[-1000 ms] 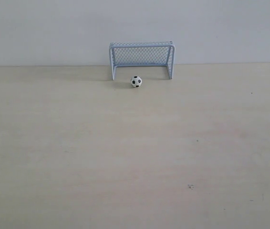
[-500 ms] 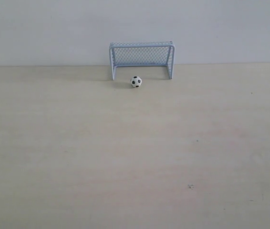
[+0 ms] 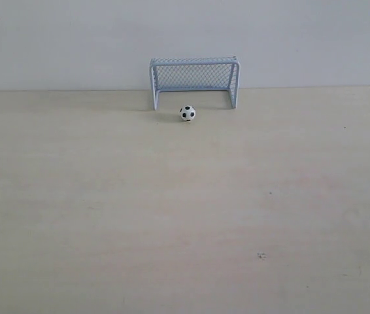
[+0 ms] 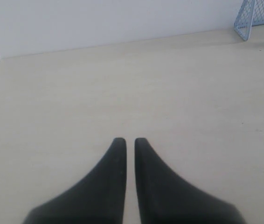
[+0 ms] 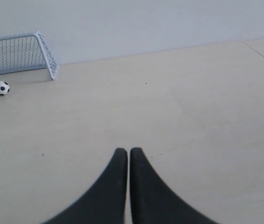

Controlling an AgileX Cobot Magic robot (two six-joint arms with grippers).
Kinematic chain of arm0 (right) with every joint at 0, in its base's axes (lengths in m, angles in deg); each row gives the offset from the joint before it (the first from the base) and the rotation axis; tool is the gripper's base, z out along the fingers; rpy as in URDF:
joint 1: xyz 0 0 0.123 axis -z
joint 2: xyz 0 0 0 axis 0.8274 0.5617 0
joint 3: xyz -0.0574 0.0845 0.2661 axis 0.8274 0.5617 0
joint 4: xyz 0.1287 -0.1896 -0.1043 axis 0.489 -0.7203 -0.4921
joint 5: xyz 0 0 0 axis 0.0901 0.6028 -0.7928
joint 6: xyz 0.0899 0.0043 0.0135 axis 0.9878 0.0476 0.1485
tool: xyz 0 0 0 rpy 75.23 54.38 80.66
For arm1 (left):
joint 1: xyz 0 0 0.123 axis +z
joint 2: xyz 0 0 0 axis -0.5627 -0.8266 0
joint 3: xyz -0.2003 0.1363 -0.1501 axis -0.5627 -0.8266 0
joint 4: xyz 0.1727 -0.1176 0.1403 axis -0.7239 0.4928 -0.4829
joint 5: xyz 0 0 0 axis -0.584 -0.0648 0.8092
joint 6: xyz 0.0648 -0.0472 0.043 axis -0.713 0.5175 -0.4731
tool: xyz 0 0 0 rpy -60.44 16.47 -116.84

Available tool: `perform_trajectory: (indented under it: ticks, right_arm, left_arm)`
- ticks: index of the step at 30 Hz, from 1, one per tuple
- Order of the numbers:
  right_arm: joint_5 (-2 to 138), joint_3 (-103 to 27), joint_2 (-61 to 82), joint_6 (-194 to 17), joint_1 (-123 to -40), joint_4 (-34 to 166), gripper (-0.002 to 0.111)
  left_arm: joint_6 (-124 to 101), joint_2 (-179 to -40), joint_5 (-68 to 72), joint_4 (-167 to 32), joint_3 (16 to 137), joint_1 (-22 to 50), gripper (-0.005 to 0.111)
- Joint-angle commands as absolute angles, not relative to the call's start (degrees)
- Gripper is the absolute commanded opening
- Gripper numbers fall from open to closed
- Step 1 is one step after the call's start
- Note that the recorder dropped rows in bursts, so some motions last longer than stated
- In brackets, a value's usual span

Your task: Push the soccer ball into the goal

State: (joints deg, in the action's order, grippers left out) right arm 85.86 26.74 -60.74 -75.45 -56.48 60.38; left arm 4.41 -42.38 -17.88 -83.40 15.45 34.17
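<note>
Barely a twitch to report: the tiny white soccer ball with black pentagon patches (image 3: pixel 187 113) has crept a touch to the right and toward the camera in the exterior view, and nothing else has changed. It sits on the pale wooden worktop (image 3: pixel 185 216) just in front of the mouth of the miniature goal with its pale blue-white frame and mesh net (image 3: pixel 195 77), slightly left of the mouth's centre and not yet over the line.

So by my reading the push has not begun; this is the approach step. Neither arm shows in the exterior view. The right tool (image 5: pixel 128 150), a pair of dark tapered fingers, is clenched tip to tip on nothing, and its camera has the ball off to one side, well apart from it. The left tool (image 4: pixel 129 141) is also drawn in with only a thin slit between its fingers, holding nothing, and its camera catches just a corner of the goal frame, with no ball in sight.

The right arm looks better placed. The next move calls for bringing a tool down behind the ball, on the side away from the net, then giving a gentle straight nudge. A ball this small will likely roll at the lightest touch, and an off-centre tap could send it wide of a post.

Nothing stands in the lane: open worktop with a few dark specks (image 3: pixel 261 256), and a plain grey-white wall (image 3: pixel 185 33) behind the net.
</note>
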Motion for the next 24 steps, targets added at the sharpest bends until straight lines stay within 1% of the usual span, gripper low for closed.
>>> perform_trajectory:
  ticks: [1, 24]
  right_arm:
    - [86.96, 26.74, -61.22, -75.84, -56.3, 60.58, 0.0]
    - [87.92, 26.74, -61.22, -82.13, -56.41, 61.72, 0.0]
  left_arm:
    - [4.94, -42.69, -17.68, -83.42, 15.7, 33.71, 0.006]
    - [4.94, -42.69, -17.68, -83.42, 15.7, 33.71, 0.006]
